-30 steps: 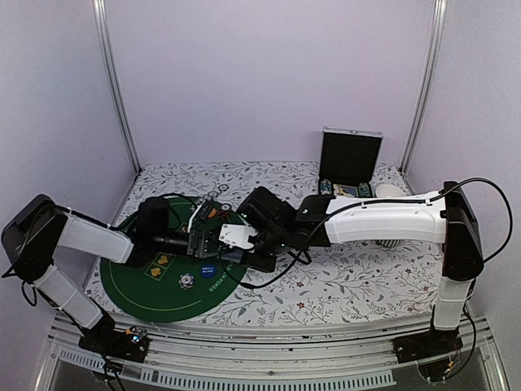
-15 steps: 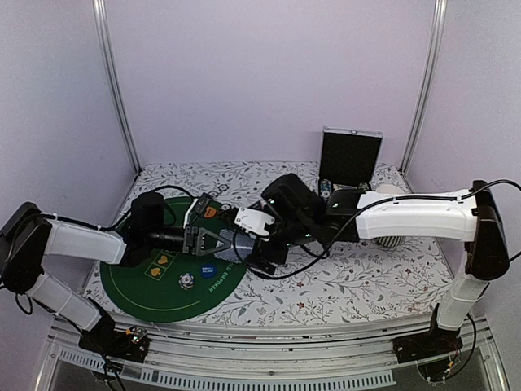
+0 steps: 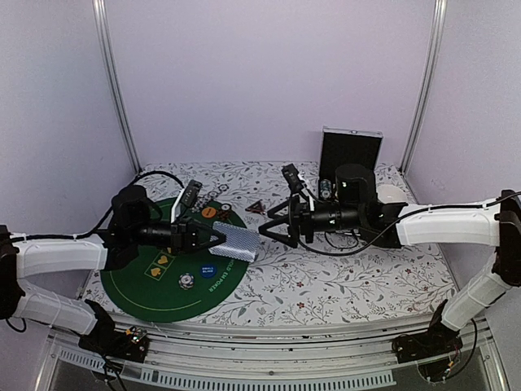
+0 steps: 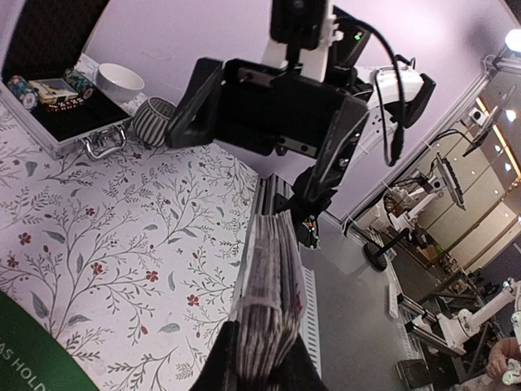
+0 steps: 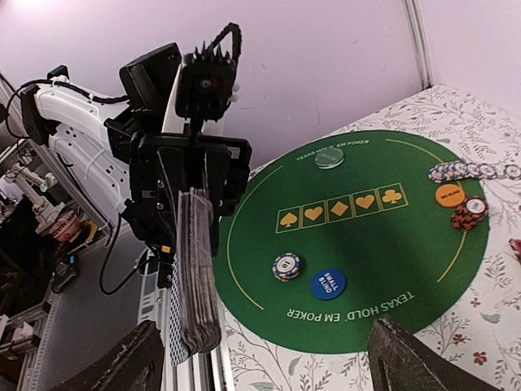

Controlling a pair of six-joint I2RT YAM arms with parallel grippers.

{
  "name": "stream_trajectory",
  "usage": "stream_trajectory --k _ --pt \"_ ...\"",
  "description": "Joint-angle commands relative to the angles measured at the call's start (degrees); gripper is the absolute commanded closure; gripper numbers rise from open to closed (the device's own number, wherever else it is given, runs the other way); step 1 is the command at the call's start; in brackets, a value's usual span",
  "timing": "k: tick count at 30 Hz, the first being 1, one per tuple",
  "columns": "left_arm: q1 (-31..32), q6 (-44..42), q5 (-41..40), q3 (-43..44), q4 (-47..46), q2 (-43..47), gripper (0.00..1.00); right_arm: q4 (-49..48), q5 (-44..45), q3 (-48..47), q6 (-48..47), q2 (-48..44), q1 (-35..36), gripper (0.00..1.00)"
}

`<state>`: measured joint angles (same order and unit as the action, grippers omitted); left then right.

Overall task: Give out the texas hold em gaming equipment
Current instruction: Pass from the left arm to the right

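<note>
Cards (image 3: pixel 235 243) are clamped edge-on in the left gripper (image 3: pixel 215 239), presumably offered for drawing; the right gripper (image 3: pixel 265 228) is held wide, just opposite.

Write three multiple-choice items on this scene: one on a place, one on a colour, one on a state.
1. The blue disc lies:
A. on the mat
B. in the case
C. in the bowl

2. The mat is:
A. red
B. green
C. black

3. The right claw is:
A. shut on the disc
B. open
C. shut, empty

Answers:
1 A: the disc sits on the mat by its printed lettering.
2 B: the round felt is green.
3 B: its fingers stand wide apart with nothing between them; the left claw holds the deck.
</note>
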<state>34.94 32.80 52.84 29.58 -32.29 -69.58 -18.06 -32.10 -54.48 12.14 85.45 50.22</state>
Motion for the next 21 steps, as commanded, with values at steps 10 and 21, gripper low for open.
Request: stream_trajectory --k 10,21 --pt "1.27 -1.13 -0.98 -1.10 -2.31 3.91 1.00 -18.82 -10.83 -0.35 9.92 10.19 4.26 0.35" --pt "1.62 -0.27 -0.68 -1.63 -4.42 4.09 1.00 -19.02 -13.47 -2.69 10.53 12.52 4.32 0.79"
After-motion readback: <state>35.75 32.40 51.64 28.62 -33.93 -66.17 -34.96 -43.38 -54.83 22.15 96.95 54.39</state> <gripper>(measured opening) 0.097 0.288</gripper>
